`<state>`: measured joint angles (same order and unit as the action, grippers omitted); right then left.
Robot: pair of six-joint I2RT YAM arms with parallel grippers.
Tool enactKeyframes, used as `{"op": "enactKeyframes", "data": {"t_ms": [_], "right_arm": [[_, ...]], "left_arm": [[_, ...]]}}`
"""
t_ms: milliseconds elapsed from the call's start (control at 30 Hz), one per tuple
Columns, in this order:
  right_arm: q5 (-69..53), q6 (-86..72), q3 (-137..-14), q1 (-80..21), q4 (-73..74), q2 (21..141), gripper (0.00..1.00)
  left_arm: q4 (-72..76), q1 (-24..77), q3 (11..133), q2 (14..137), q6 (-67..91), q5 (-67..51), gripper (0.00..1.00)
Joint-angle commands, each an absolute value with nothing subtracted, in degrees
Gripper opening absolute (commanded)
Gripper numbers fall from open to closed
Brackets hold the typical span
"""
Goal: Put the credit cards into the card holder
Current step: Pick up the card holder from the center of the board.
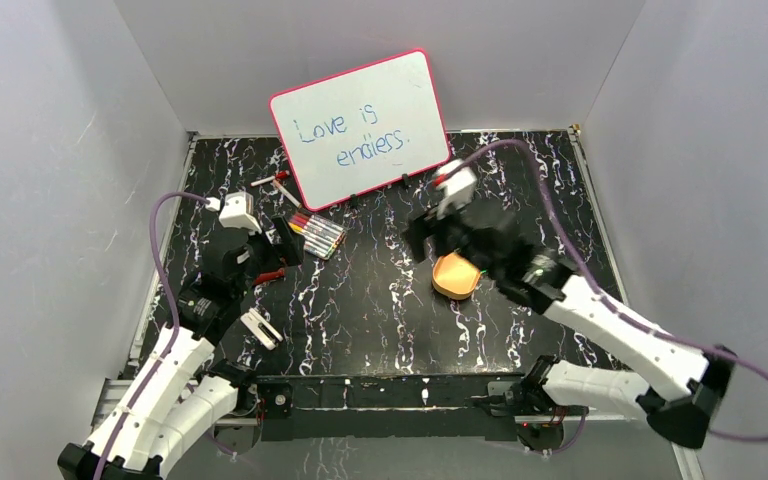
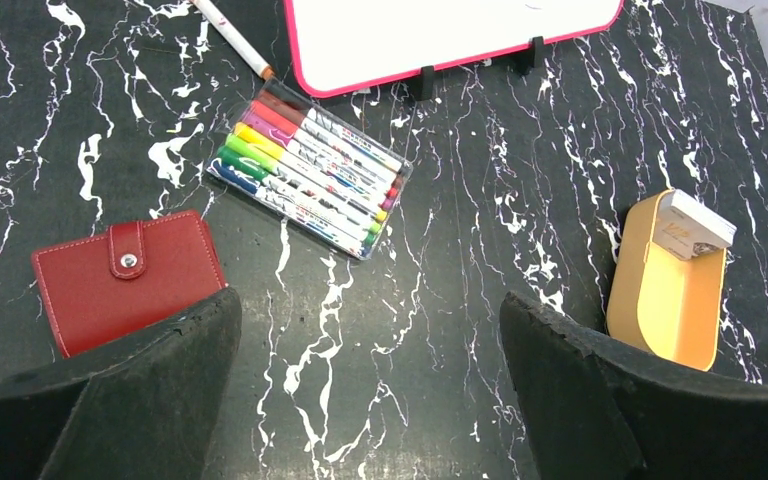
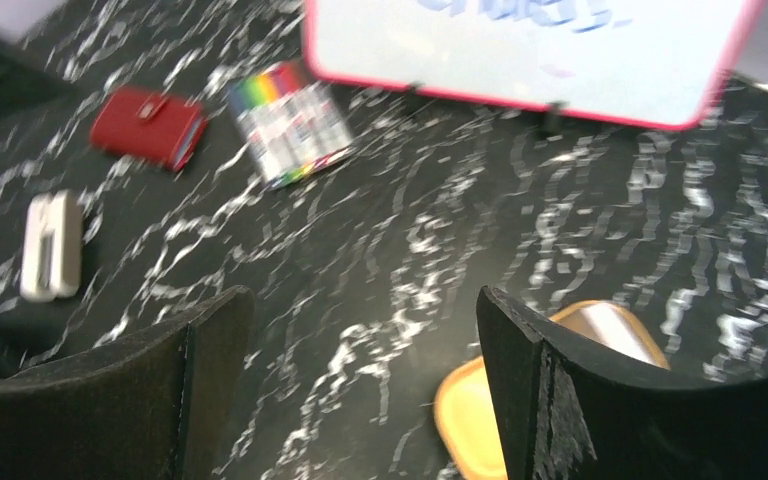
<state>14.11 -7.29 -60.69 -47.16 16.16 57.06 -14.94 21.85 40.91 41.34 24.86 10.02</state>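
Card holder (image 2: 125, 280): dark-red grained leather look, folded shut, snap tab; lay just near-left of marker set (image 2: 310, 180). Credit cards (image 2: 695, 225): pale stack tilted in glossy orange oval tray (image 2: 660, 310), well right of marker set. Table (image 2: 440, 300) black, white-veined; walls (image 1: 50, 150) grey. Left gripper (image 2: 370, 320) and right gripper (image 3: 360, 300) gaped wide, empty. Right wrist view blurred.

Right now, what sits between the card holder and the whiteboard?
The colour marker set lies flat on the table between the card holder and the whiteboard. It shows most clearly in the left wrist view.
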Motion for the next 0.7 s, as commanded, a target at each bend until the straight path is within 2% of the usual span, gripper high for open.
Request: {"op": "enactKeyframes", "data": {"t_ms": [0, 133, 267, 533, 667], "right_arm": [[27.1, -10.2, -61.1, -59.0, 12.8, 63.9, 0.91], [21.0, -19.1, -58.0, -59.2, 8.1, 69.0, 0.91], [13.2, -24.5, -56.8, -59.2, 5.0, 74.0, 0.89], [7.6, -27.0, -57.6, -59.2, 0.5, 80.8, 0.87], [7.7, -26.6, -57.4, -59.2, 0.5, 80.5, 0.88]], "left_arm": [[-14.6, 21.4, 40.7, 39.2, 23.6, 11.2, 0.98], [-17.4, 21.5, 40.9, 39.1, 26.4, 17.9, 0.98], [-26.3, 21.4, 45.0, 41.2, 32.1, 23.5, 0.97], [-36.9, 21.4, 45.9, 41.4, 45.9, 24.1, 0.96], [-38.9, 21.2, 45.7, 48.4, 53.3, 24.6, 0.96]]}}
